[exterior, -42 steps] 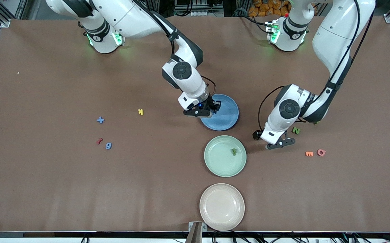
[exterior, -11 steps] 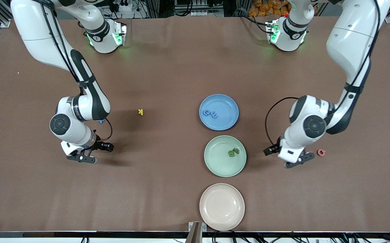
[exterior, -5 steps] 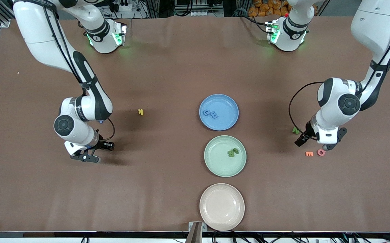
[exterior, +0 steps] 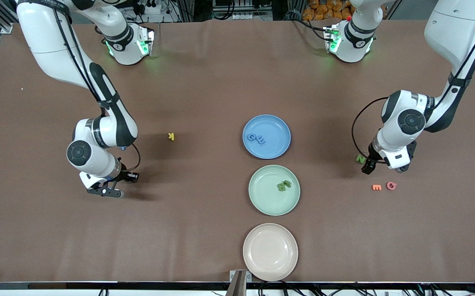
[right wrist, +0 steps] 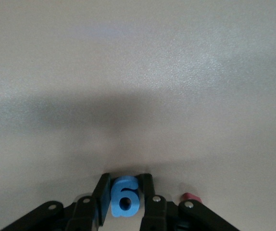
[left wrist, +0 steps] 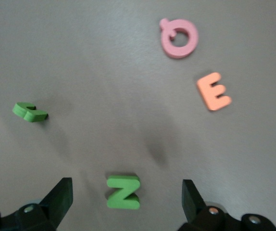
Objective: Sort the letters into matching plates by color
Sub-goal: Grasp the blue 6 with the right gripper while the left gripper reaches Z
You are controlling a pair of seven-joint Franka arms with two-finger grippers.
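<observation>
Presently, the left gripper [exterior: 385, 165] hangs low over the table toward the left arm's end, fingers spread wide and holding nothing. In the left wrist view the green N [left wrist: 123, 192] lies flat between the two open fingers [left wrist: 61, 198], about midway, so no sideways correction looks needed before descent. The letter's long axis runs roughly across the finger gap, so closing would pinch it end to end. Seen from the front, the green N [exterior: 360, 158] sits at about ten o'clock from the gripper, just beside it.

A second green letter [left wrist: 29, 112], a pink letter [left wrist: 178, 38] and an orange E [left wrist: 214, 91] lie apart from the N, outside the finger span. The left arm is plainly the nearer one for this piece. Its wrist is bent steeply downward, forearm reaching in from two o'clock.

The right gripper [exterior: 105, 191] is low over the table toward the right arm's end, clamped on a blue 6 [right wrist: 124, 196], with a red piece [right wrist: 191, 197] just beside its fingers.

The blue plate [exterior: 253, 123] holds two blue letters, the green plate [exterior: 262, 201] two green ones, and the beige plate [exterior: 270, 252] none. A yellow K [exterior: 171, 136] lies unsorted.
</observation>
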